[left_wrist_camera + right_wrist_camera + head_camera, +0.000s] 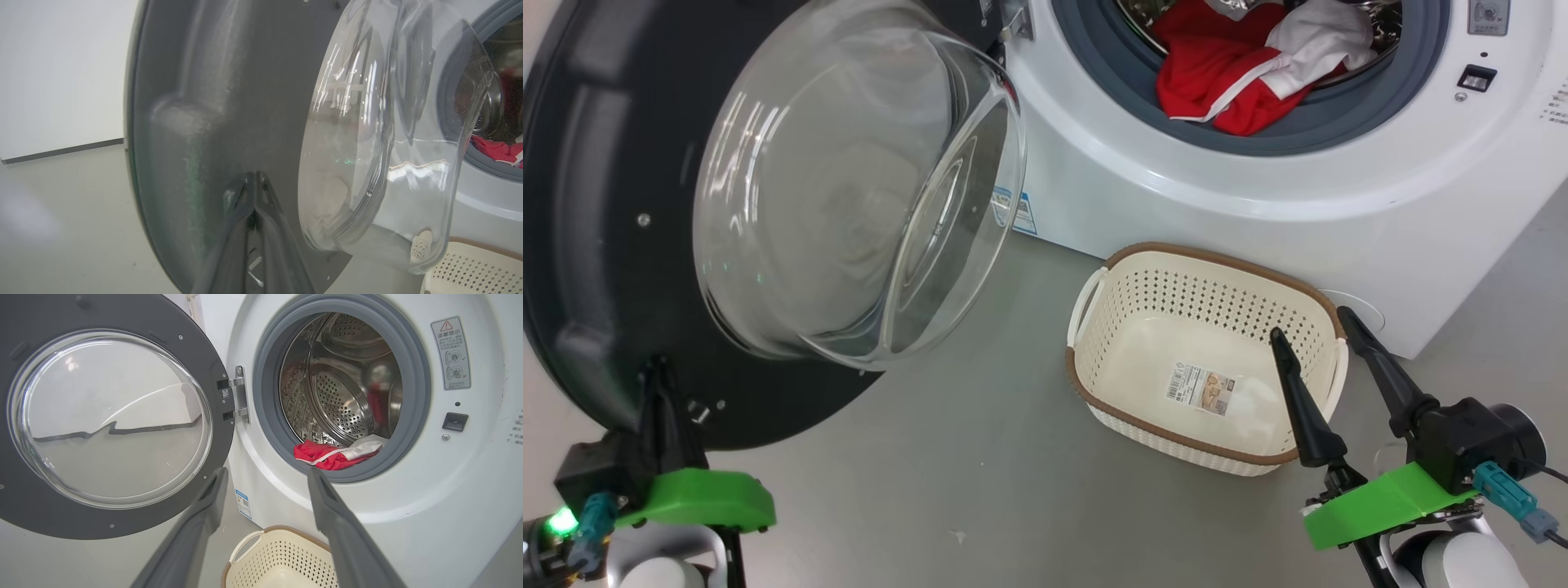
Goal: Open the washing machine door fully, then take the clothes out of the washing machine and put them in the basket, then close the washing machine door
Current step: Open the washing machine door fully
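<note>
Standing wide open, the washing machine door (588,245) is swung out to the left of the washing machine (1176,204) on its hinge (239,394). Its dark inner face and bulging glass window (849,188) are turned toward the room. The clothes (1225,73), red with white stripes and a white panel, lie at the front lip of the steel drum (343,404), and a fold drapes onto the bottom of the grey rubber ring (1339,122).

The basket (1201,257) sits on the grey floor (931,490) just in front of the machine, below the opening and close to its front lower edge. A paper label (1199,389) lies flat on its bottom.

The left gripper (660,367) has its two fingers pinched together with nothing between them. Their tips are at the lower edge of the door's inner face; I cannot tell whether they press on it. The right gripper (1309,322) has its fingers spread wide and hovers by the basket's right end, pointing toward the machine's opening.
</note>
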`<state>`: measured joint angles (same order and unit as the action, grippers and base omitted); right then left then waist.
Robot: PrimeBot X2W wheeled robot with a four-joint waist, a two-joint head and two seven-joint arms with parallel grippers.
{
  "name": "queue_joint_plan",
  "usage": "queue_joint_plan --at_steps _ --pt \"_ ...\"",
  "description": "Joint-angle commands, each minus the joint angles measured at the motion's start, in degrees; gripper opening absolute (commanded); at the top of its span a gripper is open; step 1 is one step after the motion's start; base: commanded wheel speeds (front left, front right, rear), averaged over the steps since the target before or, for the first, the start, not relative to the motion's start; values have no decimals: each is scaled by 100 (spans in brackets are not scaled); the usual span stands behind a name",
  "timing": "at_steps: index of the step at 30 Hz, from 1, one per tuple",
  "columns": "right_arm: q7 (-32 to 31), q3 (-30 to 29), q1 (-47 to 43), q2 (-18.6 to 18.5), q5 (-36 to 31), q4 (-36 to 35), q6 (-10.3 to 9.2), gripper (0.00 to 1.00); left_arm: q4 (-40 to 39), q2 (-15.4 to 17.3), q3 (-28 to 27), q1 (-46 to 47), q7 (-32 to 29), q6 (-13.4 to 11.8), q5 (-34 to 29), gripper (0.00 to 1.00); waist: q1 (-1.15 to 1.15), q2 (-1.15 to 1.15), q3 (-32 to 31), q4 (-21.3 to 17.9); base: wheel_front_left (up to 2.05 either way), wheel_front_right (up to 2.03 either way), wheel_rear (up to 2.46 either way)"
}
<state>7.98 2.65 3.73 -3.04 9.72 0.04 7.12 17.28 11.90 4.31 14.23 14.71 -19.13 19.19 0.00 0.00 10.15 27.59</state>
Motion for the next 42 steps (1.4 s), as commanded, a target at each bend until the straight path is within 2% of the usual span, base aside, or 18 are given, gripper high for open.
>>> queue_joint_plan --at_steps 1,11,31,42 --pt "-45 137 112 16 -70 -203 36 100 -14 326 -372 256 28 -32 10 0 0 0 21 11 0 0 0" --pt "-174 216 92 16 -137 -310 36 100 260 547 -745 409 29 4 -110 0 0 0 27 5 0 0 0" --pt "-328 296 117 16 -244 -456 36 100 912 530 -1105 820 29 429 -210 0 0 0 147 -97 0 0 0" --pt "-372 307 168 16 -292 -480 36 100 1365 600 -1309 1116 29 554 -304 0 0 0 220 -199 0 0 0"
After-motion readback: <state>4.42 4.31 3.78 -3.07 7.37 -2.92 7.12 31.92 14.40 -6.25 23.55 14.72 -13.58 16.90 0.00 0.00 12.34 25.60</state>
